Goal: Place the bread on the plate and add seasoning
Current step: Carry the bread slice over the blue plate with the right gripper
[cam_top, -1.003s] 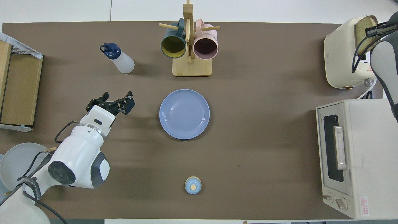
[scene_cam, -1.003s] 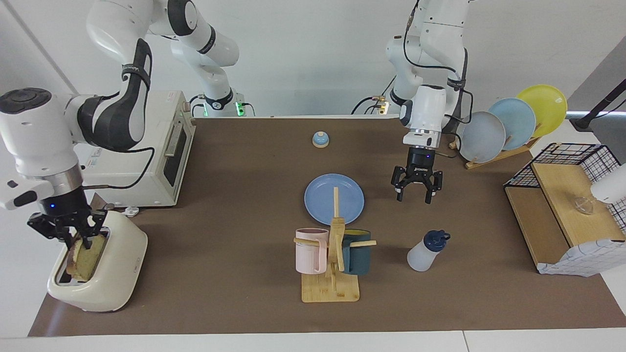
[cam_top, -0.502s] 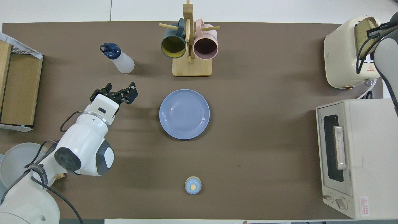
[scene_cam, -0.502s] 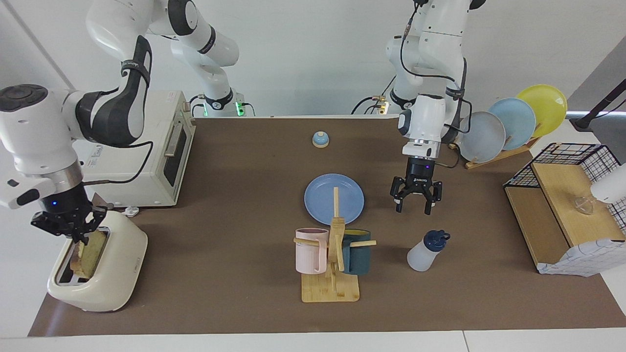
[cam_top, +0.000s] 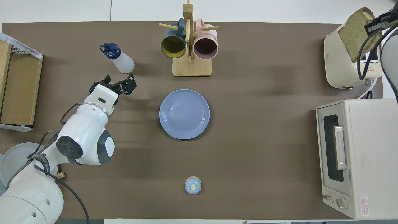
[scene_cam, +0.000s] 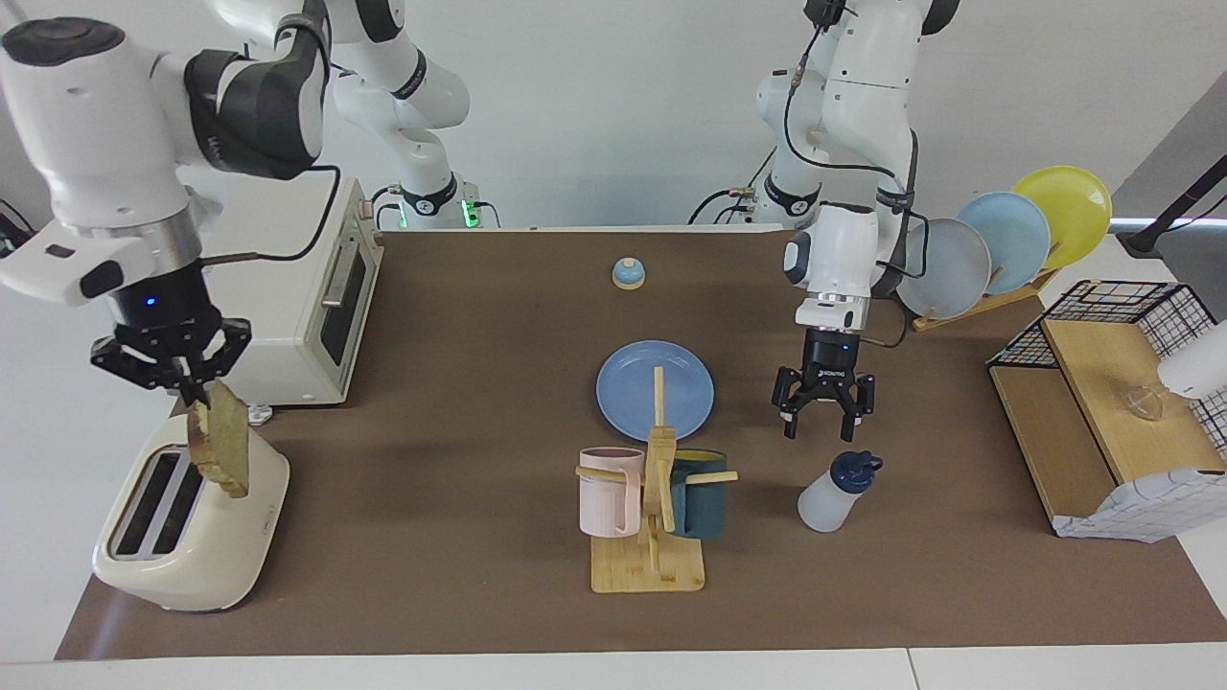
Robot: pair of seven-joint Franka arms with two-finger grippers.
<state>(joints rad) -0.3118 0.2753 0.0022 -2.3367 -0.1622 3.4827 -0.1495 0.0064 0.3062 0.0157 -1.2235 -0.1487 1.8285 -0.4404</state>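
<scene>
Right gripper [scene_cam: 192, 393] pinching the bread [scene_cam: 222, 448], dangling it over the toaster [scene_cam: 192, 537] | left gripper [scene_cam: 824, 414] hanging spread beside the seasoning [scene_cam: 832, 494] | plate [scene_cam: 633, 379] sitting mid-table

The brown table [scene_cam: 460, 537] carries a blue plate [scene_cam: 655, 390] at its centre. At 12 o'clock in the facing view sits a bell [scene_cam: 628, 274], at 6 a mug rack [scene_cam: 650, 561], at 5 a bottle [scene_cam: 832, 494], at 8 a toaster [scene_cam: 192, 527], at 10 an oven [scene_cam: 297, 316].

Plate [scene_cam: 655, 390]: mid-desk, nearer the robots than the mug rack [scene_cam: 648, 513].
Seasoning [scene_cam: 834, 493]: beside the rack, toward the left arm's end.
</scene>
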